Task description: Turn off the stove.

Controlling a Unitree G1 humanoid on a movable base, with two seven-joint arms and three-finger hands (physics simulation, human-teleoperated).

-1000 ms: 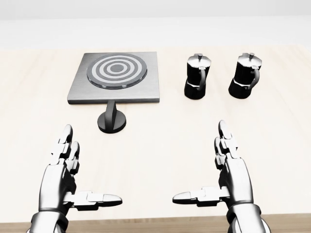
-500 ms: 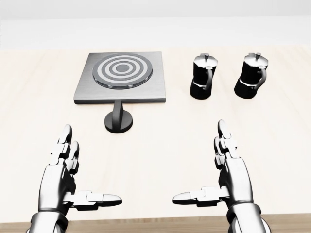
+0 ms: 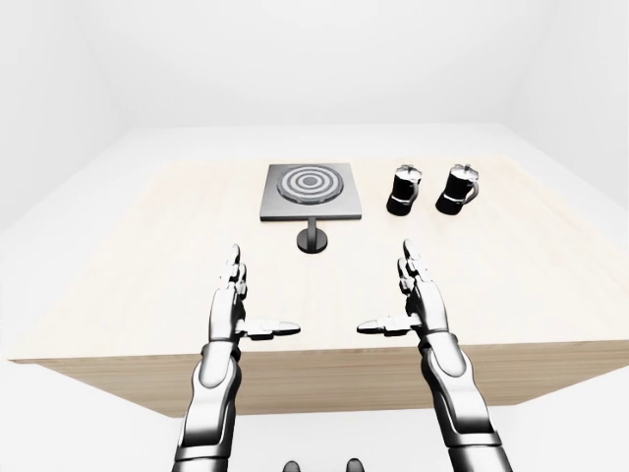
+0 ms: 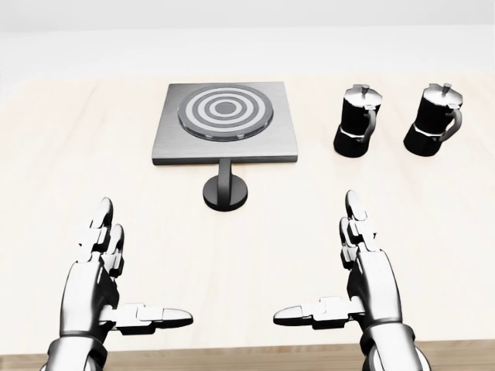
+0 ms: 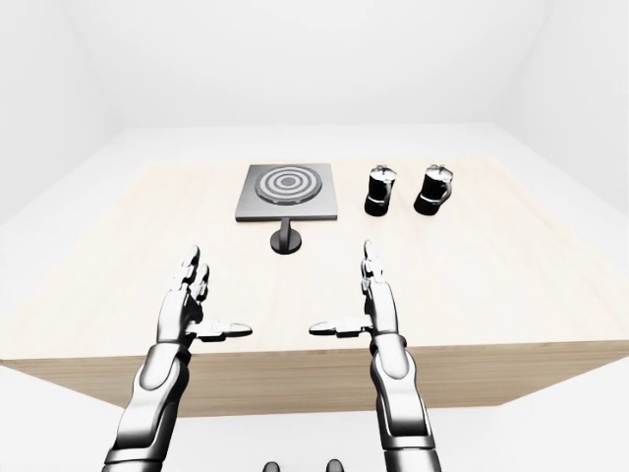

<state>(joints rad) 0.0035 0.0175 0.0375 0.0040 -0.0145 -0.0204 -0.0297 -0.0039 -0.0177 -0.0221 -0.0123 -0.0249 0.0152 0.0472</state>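
My left hand (image 4: pixel 99 290) is open above the near edge of the worktop (image 4: pixel 46 178), fingers stretched toward the far edge and the thumb turned inward, holding nothing. My right hand (image 4: pixel 363 282) mirrors it, open as well, thumb pointing toward the left hand, also holding nothing. Both hover low in the head view, well apart from each other, with bare wood between the two thumbs.

The stove (image 4: pixel 224 124) is a flat grey square plate lying toward the far edge of the worktop, a little left of centre in the head view. On top of it is a round burner (image 4: pixel 225 110) marked with light and dark rings. Just beside the stove's near edge stands its black knob (image 4: pixel 225 188), a round base with an upright grip rising from it; the grip's top overlaps the stove's edge in this view, and I cannot tell whether they touch. The knob sits between my hands and the stove, well apart from both hands.

To the right of the stove, near the same far edge, two black coffee pots with silver lids stand upright side by side, apart from each other: one (image 4: pixel 358 121) nearer the stove, the other (image 4: pixel 435 120) toward the right edge of the view.
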